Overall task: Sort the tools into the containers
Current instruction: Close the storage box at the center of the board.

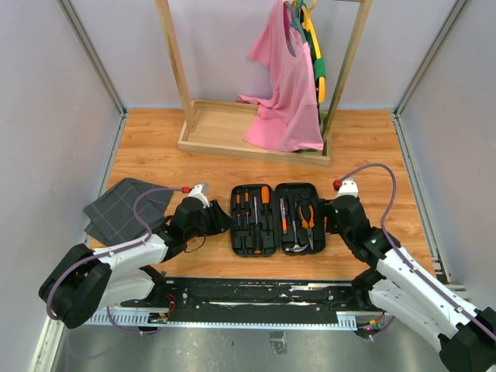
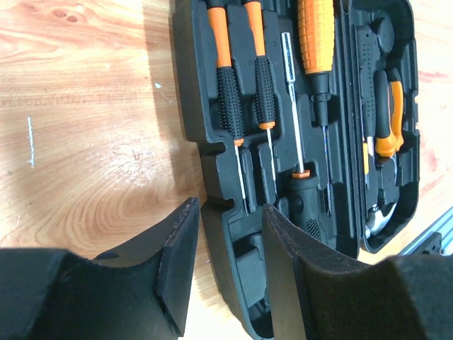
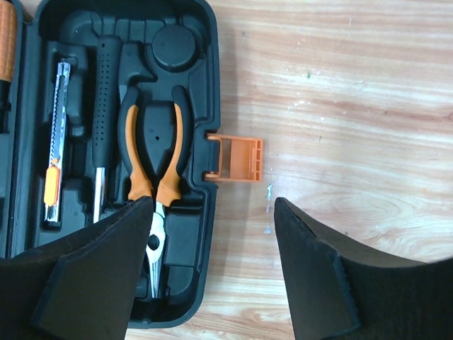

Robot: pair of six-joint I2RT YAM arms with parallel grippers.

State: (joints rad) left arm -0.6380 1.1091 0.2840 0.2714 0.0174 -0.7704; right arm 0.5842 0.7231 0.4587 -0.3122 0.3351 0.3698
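At the left of the frame, the grey fabric (image 1: 124, 208) lay flat. The left gripper (image 2: 231, 234), partly apart and empty, stood at the left rim of the open tool case (image 2: 187, 85) in the centre. There the screwdrivers (image 2: 228, 92), hammer (image 3: 107, 99) and pliers (image 3: 152, 152) sat in their slots. The right gripper (image 3: 212, 212), wide and empty, hung over the orange latch (image 3: 237, 157), probably so that the lid could be folded.

a light wood-grain tabletop (image 1: 155, 139) fills the enclosure, closed in by pale grey walls (image 1: 46, 93) with aluminium corner posts (image 1: 92, 58). at the back stands a wooden garment rack (image 1: 174, 62) on a shallow tray base (image 1: 248, 151). a pink t-shirt (image 1: 287, 93) hangs from it beside green and yellow hangers (image 1: 318, 68). a dark grey grid-patterned cloth (image 1: 120, 208) lies at the left edge. the light is soft and even.
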